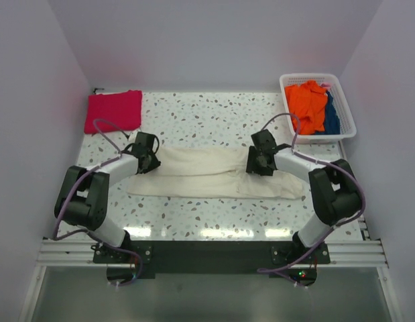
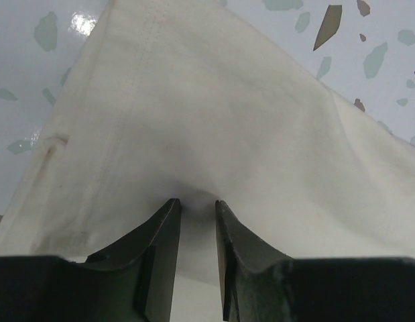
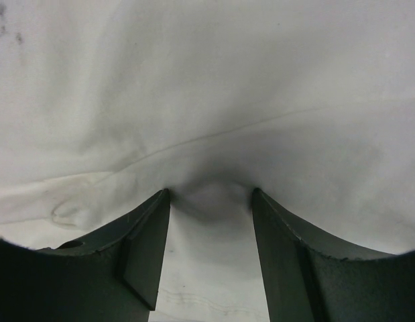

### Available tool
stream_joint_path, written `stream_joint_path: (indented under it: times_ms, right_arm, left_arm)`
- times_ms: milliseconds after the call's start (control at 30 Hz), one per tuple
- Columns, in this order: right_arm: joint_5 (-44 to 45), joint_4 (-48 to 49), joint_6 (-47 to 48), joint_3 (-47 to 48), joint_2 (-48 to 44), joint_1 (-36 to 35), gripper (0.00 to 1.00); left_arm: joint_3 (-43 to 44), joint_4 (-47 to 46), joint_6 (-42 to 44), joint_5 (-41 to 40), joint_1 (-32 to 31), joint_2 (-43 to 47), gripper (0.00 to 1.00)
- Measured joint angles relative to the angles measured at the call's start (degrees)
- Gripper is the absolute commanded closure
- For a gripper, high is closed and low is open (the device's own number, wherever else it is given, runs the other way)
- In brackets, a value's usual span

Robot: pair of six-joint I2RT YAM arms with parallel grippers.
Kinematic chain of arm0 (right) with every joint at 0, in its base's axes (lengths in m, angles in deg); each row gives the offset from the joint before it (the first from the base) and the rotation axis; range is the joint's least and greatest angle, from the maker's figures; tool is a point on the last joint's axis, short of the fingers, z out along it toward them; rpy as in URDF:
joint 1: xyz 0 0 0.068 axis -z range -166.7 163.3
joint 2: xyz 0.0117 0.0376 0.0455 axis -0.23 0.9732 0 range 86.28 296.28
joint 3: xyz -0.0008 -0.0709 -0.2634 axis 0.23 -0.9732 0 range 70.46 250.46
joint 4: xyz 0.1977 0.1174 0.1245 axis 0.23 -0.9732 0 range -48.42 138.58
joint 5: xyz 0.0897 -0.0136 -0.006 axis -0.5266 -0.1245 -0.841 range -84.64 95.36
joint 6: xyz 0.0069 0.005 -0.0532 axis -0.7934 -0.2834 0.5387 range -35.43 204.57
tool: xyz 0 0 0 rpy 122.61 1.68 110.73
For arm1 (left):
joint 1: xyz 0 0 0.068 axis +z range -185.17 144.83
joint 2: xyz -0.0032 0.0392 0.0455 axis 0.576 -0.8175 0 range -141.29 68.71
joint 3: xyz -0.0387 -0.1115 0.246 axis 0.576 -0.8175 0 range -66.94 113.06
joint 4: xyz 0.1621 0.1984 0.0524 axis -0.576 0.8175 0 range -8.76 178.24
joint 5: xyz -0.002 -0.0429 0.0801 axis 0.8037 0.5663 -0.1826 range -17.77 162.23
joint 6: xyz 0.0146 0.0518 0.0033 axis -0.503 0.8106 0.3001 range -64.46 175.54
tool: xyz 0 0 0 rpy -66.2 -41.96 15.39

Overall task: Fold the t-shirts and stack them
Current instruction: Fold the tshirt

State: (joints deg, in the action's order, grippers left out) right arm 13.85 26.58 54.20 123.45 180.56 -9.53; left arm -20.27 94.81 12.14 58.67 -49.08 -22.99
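Cream-white t-shirt [image 1: 214, 176] on the worktop [image 1: 214, 121] lies under the left tool [image 2: 198, 209] and right tool [image 3: 210, 196], cloth not pinched between part-closed jaws.

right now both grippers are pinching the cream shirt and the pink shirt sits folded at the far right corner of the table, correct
Not quite. The pink shirt sits folded at the far left corner, as the top external view shows; the white basket is at the far right. The left gripper and right gripper do not pinch the cream shirt.
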Motion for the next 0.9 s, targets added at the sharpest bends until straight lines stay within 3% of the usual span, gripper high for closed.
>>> stream_joint_path:
  times_ms: [200,467,900]
  right_arm:
    - [-0.1,0.1,0.3,6.4,5.8,-0.1,0.44]
    - [0.0,-1.6,2.2,21.9,17.6,-2.6,0.43]
    - [-1.1,-11.8,12.6,55.5,38.7,-4.6,0.38]
  left_arm:
    - [-6.6,-3.9,-1.5,1.5,0.0,5.3,0.67]
    - [-13.1,-4.7,-3.7,5.2,-2.4,12.2,0.67]
    - [-15.7,-5.1,-8.5,7.8,-22.3,14.2,0.70]
